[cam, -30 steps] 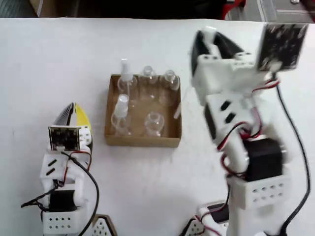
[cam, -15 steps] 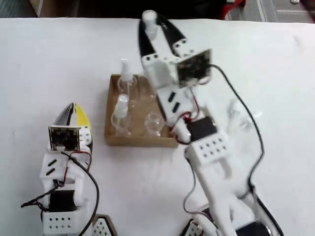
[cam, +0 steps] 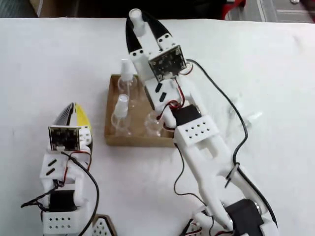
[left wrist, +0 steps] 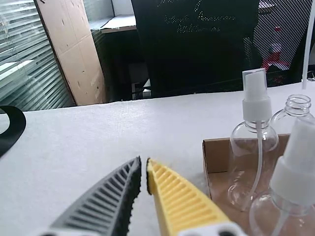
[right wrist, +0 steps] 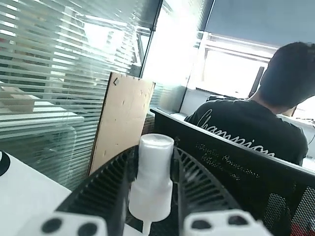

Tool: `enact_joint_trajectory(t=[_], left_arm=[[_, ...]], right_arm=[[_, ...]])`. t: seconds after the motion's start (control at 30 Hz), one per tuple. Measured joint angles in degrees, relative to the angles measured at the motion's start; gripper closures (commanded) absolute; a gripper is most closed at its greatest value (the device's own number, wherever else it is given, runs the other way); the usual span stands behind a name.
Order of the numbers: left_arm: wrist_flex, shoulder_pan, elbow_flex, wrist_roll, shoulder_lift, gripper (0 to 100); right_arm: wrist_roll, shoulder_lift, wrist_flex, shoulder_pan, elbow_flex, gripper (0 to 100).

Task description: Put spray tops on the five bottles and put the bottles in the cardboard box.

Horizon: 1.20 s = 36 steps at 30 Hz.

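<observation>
The cardboard box (cam: 110,135) sits mid-table with several clear bottles in it. Two of them, one at the back left (cam: 126,78) and one at the front left (cam: 120,113), carry white spray tops; a topless bottle (cam: 153,123) stands at the front right. My right gripper (cam: 142,25) hangs raised over the box's back edge, shut on a white spray top (cam: 136,18), (right wrist: 153,177). My left gripper (cam: 73,112), (left wrist: 142,177) rests shut and holding nothing on the table left of the box. From the left wrist, a topped bottle (left wrist: 253,147) and an open neck (left wrist: 298,105) rise from the box (left wrist: 216,157).
Loose clear spray-top pieces (cam: 243,115) lie on the white table to the right of the box. The right arm's body (cam: 197,142) stretches over the box's front right corner.
The right arm has swung from the table's right side leftward over the box, carrying the spray top. The left arm has stayed still.
</observation>
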Motion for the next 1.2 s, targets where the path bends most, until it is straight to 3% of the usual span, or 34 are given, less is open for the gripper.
enact_joint_trajectory(t=[0.27,1.2], left_arm=[[0.00,0.00,0.00,0.00,0.00,98],[0.00,0.00,0.00,0.00,0.00,98]], right_arm=[[2.64,4.84,-4.75,0.18,-0.18,98.3],[2.64,5.45,-5.19,0.44,8.18,98.3]])
